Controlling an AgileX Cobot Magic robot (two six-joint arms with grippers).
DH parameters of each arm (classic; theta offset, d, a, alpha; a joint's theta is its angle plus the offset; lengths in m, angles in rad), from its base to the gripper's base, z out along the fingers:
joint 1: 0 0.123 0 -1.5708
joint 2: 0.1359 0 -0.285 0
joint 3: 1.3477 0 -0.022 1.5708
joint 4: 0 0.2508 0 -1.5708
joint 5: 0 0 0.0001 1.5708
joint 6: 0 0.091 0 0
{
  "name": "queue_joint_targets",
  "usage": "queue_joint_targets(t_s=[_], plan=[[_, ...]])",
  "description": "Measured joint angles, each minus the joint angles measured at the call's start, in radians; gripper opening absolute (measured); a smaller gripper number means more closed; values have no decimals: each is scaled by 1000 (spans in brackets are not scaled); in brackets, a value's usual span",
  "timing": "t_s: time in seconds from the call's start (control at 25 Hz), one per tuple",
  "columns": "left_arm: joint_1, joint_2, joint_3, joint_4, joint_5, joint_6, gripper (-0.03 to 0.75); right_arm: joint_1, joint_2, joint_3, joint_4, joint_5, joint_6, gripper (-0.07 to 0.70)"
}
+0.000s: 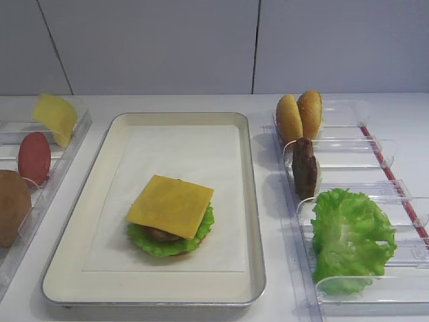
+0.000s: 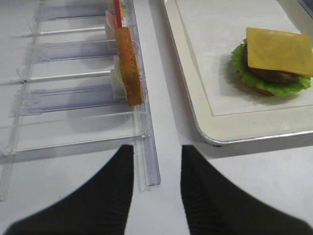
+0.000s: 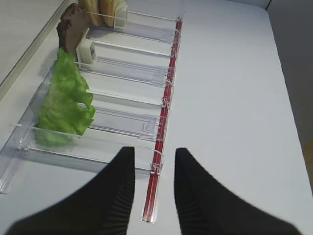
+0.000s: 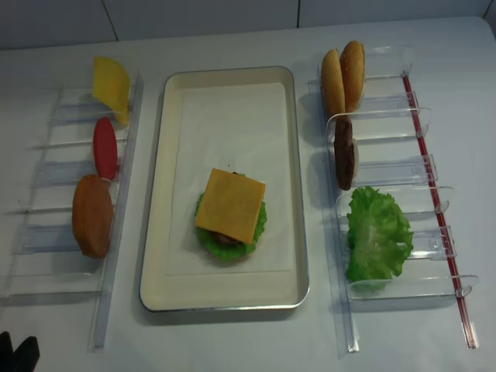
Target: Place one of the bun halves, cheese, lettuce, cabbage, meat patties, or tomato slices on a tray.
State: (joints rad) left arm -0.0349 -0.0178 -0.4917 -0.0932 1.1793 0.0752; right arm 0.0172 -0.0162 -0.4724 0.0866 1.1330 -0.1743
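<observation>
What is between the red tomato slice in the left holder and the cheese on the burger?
Nothing visible. The tomato slice stands in its holder left of the tray; only the low tray rim lies before the cheese.

Both grippers end in matte black fingers (image 3: 115, 196) — broad, tapering to rounded tips. Fine ribbing lines the inner pads (image 2: 198, 196) — no cables, screws or markings show.

Clear plastic holders (image 4: 403, 163), pale yellow slice (image 4: 111, 84), white table (image 4: 232, 341).
</observation>
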Motion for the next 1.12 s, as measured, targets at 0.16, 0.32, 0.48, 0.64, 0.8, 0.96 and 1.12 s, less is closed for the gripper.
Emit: queue_joint_targets(t_s=[0.16,0.32,0.48,0.64,0.8,0.96,1.12], plan=[[0,0,0,0,0,0,223,0,0,0,0,0,0,245],[0,0,0,0,0,0,223,0,0,0,0,0,-2,245],[0,0,0,0,0,0,223,0,0,0,0,0,-2,245],[0,0,0,0,0,0,223,0,0,0,0,0,-2,245],[0,0,0,0,0,0,223,0,0,0,0,0,0,245],[0,0,0,0,0,0,223,0,0,0,0,0,0,245],[0,0,0,0,0,0,223,0,0,0,0,0,0,245]])
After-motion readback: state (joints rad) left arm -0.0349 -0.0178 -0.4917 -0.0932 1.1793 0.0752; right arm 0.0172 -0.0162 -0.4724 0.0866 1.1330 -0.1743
